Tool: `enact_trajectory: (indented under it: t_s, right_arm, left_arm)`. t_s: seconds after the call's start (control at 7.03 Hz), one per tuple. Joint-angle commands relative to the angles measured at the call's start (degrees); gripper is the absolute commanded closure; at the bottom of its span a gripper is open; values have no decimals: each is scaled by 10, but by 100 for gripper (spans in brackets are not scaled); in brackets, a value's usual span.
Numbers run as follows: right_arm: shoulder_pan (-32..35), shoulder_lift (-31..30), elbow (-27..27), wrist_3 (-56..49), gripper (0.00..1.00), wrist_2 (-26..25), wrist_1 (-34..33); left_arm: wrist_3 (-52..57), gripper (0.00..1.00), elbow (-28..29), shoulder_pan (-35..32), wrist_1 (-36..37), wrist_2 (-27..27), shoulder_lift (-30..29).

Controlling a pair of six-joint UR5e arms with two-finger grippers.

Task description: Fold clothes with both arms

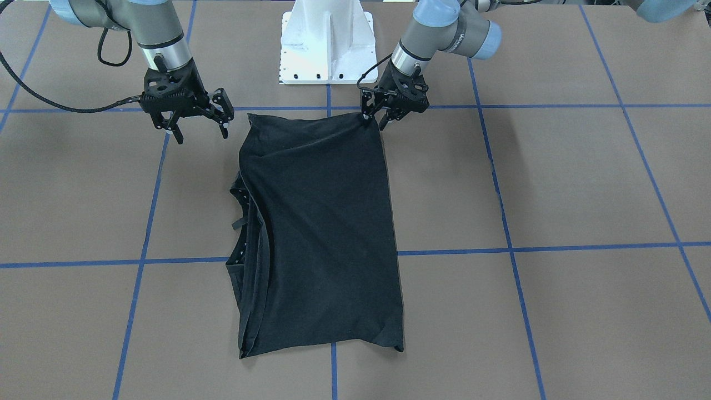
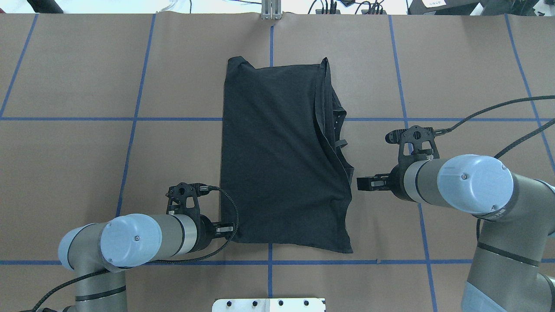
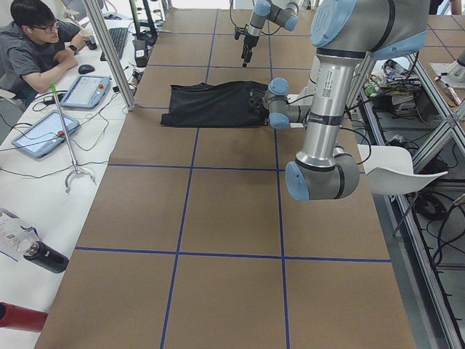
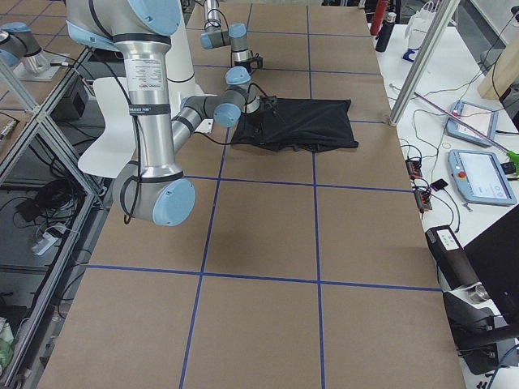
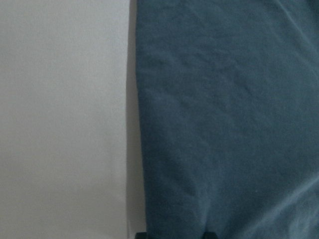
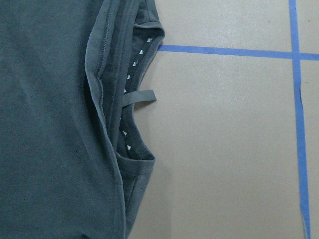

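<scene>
The black T-shirt [image 1: 322,222] lies folded mid-counter [image 1: 555,183], looking light, limp and best pinched at corners or hem; the right hand [image 1: 201,135] hovers spread beside it, while the left hand [image 1: 375,118] meets its robot-side corner, grip impossible to tell.

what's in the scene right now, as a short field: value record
shirt: black, folded lengthwise, lying flat, plain side up
collar: peeks out along the shirt's edge on the robot's right
left gripper: at the shirt's corner nearest the robot, jaws look apart
right gripper: open, beside the collar-side edge, not touching the shirt
table: brown surface with a grid of blue tape
</scene>
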Motion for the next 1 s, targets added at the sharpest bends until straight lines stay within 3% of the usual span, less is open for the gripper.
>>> enact_trajectory:
  t_s: [0.0, 0.14, 0.28, 0.57, 0.71, 0.85]
  right_arm:
    - [0, 1, 0, 1, 0, 0, 0]
    - [0, 1, 0, 1, 0, -1, 0]
    - [-1, 1, -1, 3, 0, -1, 0]
    - [-2, 13, -1, 14, 2, -3, -7]
    - [-7, 37, -17, 77, 3, -9, -14]
    - [-16, 116, -47, 113, 3, -17, -85]
  left_arm:
    - [0, 61, 1, 4, 0, -2, -1]
    - [-31, 87, 2, 13, -1, 0, -2]
    - [-47, 100, 1, 20, -1, 1, -2]
    - [-47, 100, -6, 20, 0, -1, -2]
    - [-47, 100, -7, 20, -1, -1, -2]
    - [-47, 100, -8, 20, -1, -1, -2]
